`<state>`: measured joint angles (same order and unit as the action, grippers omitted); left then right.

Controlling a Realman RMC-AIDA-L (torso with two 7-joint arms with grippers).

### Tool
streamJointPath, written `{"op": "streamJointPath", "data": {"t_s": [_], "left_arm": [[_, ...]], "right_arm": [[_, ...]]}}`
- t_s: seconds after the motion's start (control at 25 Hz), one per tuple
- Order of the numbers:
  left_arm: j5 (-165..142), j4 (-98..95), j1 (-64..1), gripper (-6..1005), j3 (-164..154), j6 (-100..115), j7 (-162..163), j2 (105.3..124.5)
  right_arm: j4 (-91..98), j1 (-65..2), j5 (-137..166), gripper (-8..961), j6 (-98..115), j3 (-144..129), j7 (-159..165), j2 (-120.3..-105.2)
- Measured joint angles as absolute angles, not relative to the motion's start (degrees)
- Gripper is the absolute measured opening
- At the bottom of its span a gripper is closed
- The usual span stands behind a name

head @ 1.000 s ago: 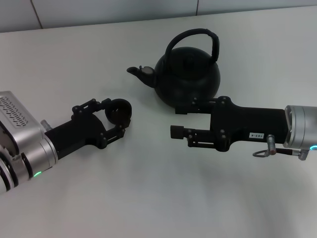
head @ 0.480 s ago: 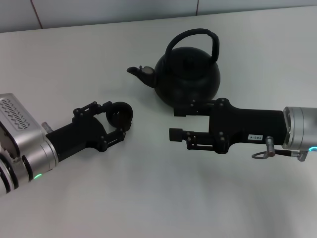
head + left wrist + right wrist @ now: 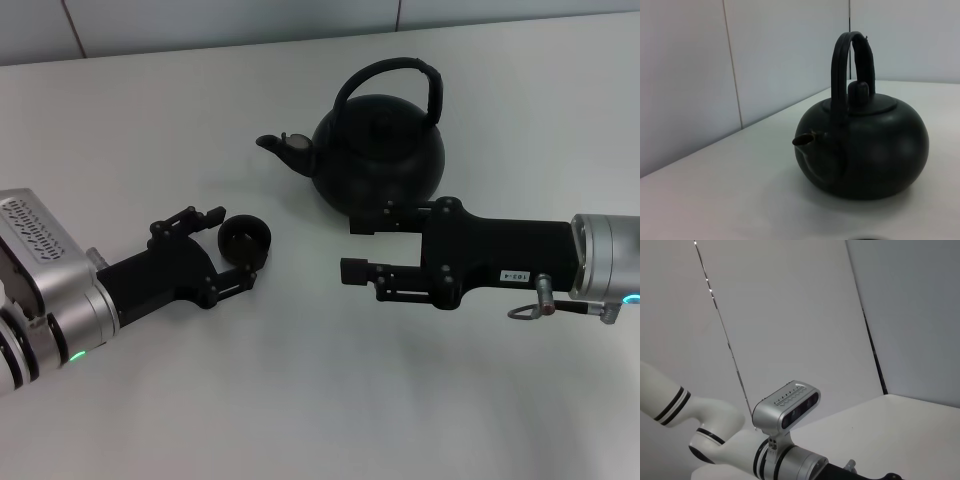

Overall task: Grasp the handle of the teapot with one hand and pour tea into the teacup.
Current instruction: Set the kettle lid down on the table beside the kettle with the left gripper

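The matte-black teapot (image 3: 375, 150) stands upright at the back middle of the table, its spout (image 3: 275, 145) pointing left and its arched handle (image 3: 400, 70) upright. The small black teacup (image 3: 245, 238) stands on the table in front and to the left of the spout. My left gripper (image 3: 228, 250) is open, its fingertips either side of the cup's near side and slightly apart from it. My right gripper (image 3: 356, 246) is open and empty, well above the table in front of the teapot, pointing left. The left wrist view shows the teapot (image 3: 865, 150) and handle (image 3: 852, 60). No tea is visible.
The white table (image 3: 320, 400) ends at a grey wall (image 3: 200, 20) at the back. The right wrist view shows only my left arm with its wrist camera (image 3: 785, 407), the table and the wall.
My left gripper has opened slightly at the teacup, which now sits slightly lower. My right gripper has hardly moved.
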<state>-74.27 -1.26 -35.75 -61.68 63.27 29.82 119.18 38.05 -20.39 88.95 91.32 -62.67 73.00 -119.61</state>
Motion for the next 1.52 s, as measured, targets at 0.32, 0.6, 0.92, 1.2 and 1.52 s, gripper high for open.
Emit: {"op": "streamJointPath", "data": {"t_s": [0.32,0.6,0.92,1.2,1.52], "left_arm": [[-74.3,-1.2,-36.0,797,-61.9,62.8,29.9,119.18],[-74.4,-1.4,-36.1,842,-62.4,62.9,29.9,119.18],[-74.5,-1.9,-36.0,846,-62.9,64.2,30.5,119.18],[-75.0,-2.9,-35.1,850,-63.2,66.2,30.9,119.17],[-75.1,-12.6,-28.9,853,-68.3,74.3,37.0,118.9]], "right_arm": [[38.1,-20.4,88.9,627,91.3,-62.5,73.0,-119.52],[38.1,-20.4,88.9,628,91.1,-62.3,72.9,-119.53],[38.1,-20.6,88.9,627,90.8,-62.2,72.9,-119.39],[38.2,-20.6,88.9,627,90.8,-62.0,72.9,-119.35],[38.3,-20.7,88.9,628,90.8,-62.0,72.9,-119.33]]}}
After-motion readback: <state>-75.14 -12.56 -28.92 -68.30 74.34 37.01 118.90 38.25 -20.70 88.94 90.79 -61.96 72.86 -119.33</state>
